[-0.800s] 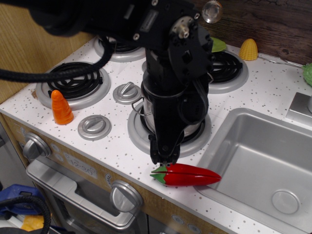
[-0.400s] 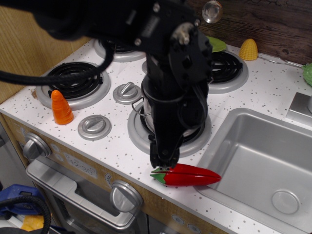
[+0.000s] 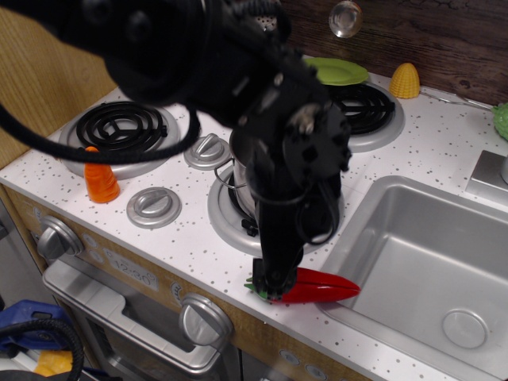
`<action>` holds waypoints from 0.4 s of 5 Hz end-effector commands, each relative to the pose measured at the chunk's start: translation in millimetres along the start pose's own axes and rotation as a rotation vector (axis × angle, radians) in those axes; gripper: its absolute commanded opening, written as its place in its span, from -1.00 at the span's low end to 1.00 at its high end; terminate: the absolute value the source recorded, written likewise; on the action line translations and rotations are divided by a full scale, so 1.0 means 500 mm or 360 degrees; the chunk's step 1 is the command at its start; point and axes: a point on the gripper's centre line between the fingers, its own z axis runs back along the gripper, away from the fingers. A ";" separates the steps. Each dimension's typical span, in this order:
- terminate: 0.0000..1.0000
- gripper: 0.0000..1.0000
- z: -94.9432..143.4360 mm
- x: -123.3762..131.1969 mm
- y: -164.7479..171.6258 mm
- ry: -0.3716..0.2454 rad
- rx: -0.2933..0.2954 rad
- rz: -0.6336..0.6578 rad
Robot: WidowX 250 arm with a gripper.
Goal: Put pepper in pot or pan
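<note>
The red pepper (image 3: 321,288) lies on the counter's front edge, between the front burner and the sink, tip pointing right. My gripper (image 3: 275,287) is over its green stem end. The jaws look as far apart as before, so they look open. The steel pot (image 3: 240,193) stands on the front middle burner right behind the gripper. My arm hides most of it, and only its left wall and a handle show.
An orange carrot (image 3: 101,184) stands at the left by the coil burner (image 3: 119,127). Two steel knobs (image 3: 155,206) lie on the stovetop. The sink (image 3: 429,262) is right of the pepper. A yellow corn (image 3: 405,79) and a green plate (image 3: 337,71) sit at the back.
My gripper has moved forward from just behind the pepper's stem end to over it, and the arm has swung forward. The pepper has not moved.
</note>
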 end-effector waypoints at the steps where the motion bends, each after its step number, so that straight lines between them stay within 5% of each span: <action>1: -1.00 1.00 -0.034 0.003 -0.004 -0.0045 0.0010 0.0046; 2: -1.00 1.00 -0.056 0.006 -0.014 -0.0098 0.0017 0.0085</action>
